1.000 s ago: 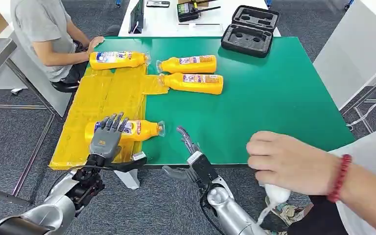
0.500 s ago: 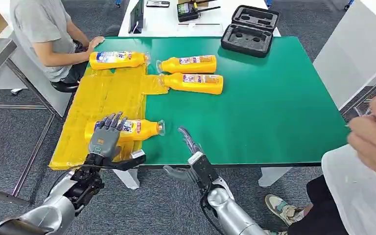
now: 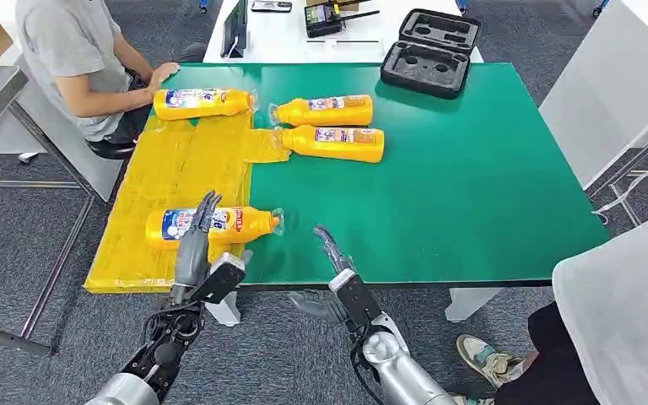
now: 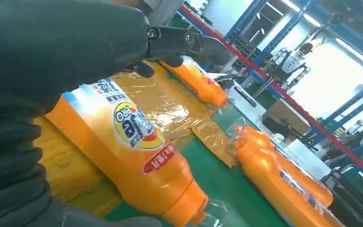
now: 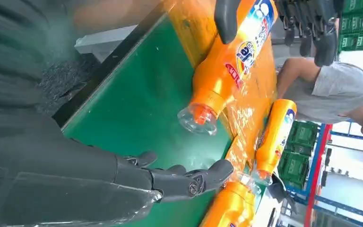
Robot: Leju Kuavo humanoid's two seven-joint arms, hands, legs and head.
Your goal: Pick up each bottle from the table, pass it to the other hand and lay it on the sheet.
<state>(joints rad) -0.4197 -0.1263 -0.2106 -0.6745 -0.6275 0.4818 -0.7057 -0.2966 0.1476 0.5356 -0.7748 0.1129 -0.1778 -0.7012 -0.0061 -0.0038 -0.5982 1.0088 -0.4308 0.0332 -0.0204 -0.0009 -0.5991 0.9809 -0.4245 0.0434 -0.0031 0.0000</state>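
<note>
Left hand [image 3: 196, 251] released, fingers apart, above near bottle [image 3: 211, 225] — bottle lies on yellow sheet [image 3: 177, 169], cap over green table [image 3: 439, 186]. Right hand [image 3: 331, 253] open, empty — at table's front edge.

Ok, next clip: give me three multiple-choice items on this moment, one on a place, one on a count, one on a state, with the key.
1. Where does the nearest orange plastic bottle lie?
A. on the yellow plastic sheet, cap end over the green table
B. in the black foam case
C. on the floor

2. How many orange bottles are on the table?
A. two
B. four
C. six

3. What is the right hand doing?
A. gripping a bottle
B. holding nothing, fingers apart
C. pressing the case

Key: 1 A, its body rests on the sheet; 2 B, one near, three far; 3 B, it is apart from every bottle.
</note>
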